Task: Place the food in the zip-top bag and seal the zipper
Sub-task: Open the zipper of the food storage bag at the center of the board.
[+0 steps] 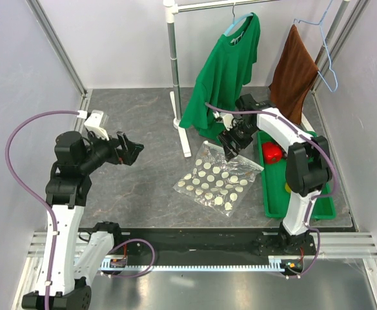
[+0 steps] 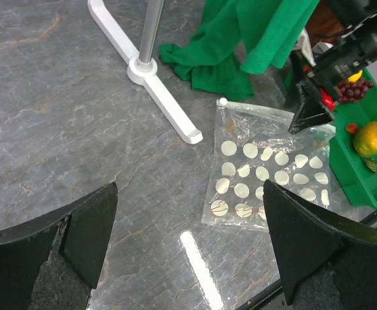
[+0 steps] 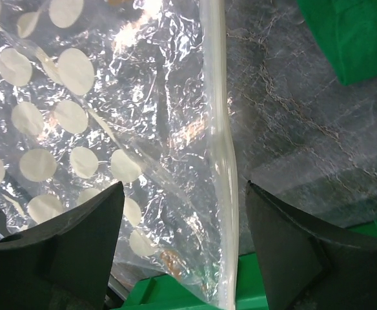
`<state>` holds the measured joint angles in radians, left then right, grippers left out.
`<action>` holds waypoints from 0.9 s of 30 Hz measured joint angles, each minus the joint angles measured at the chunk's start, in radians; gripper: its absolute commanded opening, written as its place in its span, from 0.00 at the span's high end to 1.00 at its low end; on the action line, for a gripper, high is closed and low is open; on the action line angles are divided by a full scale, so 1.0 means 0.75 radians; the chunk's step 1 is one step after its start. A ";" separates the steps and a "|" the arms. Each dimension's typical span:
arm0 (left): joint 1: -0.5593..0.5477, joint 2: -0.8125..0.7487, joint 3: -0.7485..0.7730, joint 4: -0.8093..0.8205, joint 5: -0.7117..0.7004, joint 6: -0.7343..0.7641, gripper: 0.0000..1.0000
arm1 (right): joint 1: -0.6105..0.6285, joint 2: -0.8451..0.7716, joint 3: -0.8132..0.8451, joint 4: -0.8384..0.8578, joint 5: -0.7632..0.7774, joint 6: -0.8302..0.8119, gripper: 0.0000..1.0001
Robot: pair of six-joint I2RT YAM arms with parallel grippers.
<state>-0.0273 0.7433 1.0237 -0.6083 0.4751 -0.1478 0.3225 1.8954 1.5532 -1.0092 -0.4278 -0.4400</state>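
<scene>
Presently the right tool (image 1: 230, 145) hangs low over the mouth end of the zip-top bag (image 1: 217, 182), its jaws fairly wide and closed on nothing. In its own wrist view the zipper (image 3: 217, 97) runs straight through the gap between its two fingers (image 3: 59, 248). The strip lies nearer the finger on the right of that view, and the dotted clear film spreads from it toward the other finger. Whether the fingertips touch the plastic cannot be told.

The bag lies flat on the grey surface (image 1: 137, 194), and the corner beneath this tool reaches the rim of the green tray (image 1: 305, 208). All the food sits in that tray, on the tool's outer side. The red pepper-like piece (image 1: 272, 153) is just beside the tool, the grape bunch (image 2: 353, 90) is close behind it, and the mango-like fruit (image 2: 370, 139) is farther along the tray. A green shirt (image 1: 227, 71) hangs just beyond the tool.

The left tool (image 1: 132, 150) is held above the surface with jaws fully wide and empty. It is well apart from the bag, which lies ahead of it, and the foot of a white stand (image 2: 166, 103) is also in front
</scene>
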 measured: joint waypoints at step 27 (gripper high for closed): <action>-0.028 0.112 -0.077 0.060 0.225 -0.038 0.06 | -0.133 -0.403 -0.081 0.123 -0.307 0.296 1.00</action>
<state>-0.0483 0.8272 0.9657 -0.5636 0.6441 -0.1764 0.2226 1.5932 1.4925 -0.9173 -0.6582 -0.2184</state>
